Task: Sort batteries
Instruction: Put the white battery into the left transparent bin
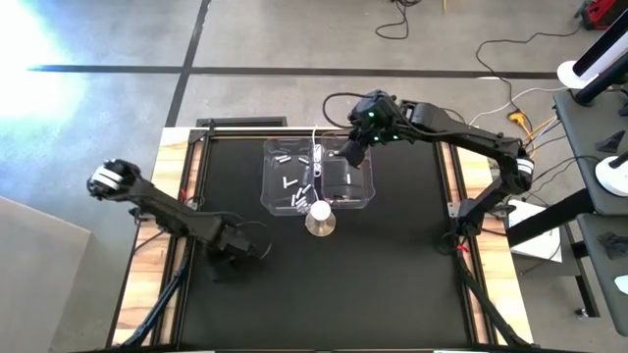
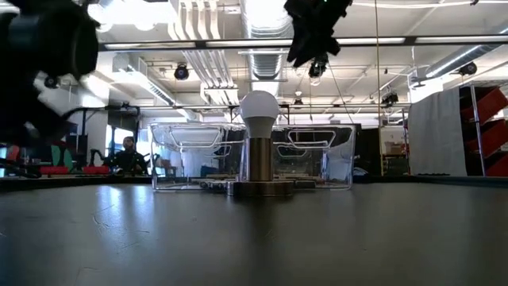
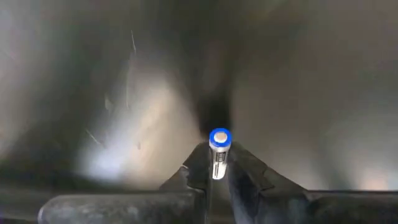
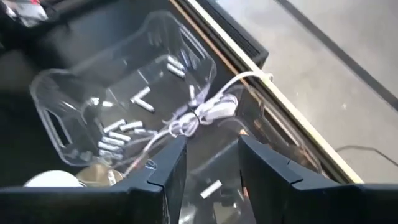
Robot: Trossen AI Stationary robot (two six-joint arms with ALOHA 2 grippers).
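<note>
white bulb (image 2: 259,108) on round metal base (image 2: 259,187) centre table, two clear bins (image 2: 193,155) behind it, dark gripper (image 2: 313,36) hanging above.

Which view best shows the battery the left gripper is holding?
The left wrist view: the battery stands pinched between the left gripper fingers, its blue-ringed end facing the camera. In the high view the arm hides it; the low view shows only a dark arm; the right wrist view misses it.
</note>
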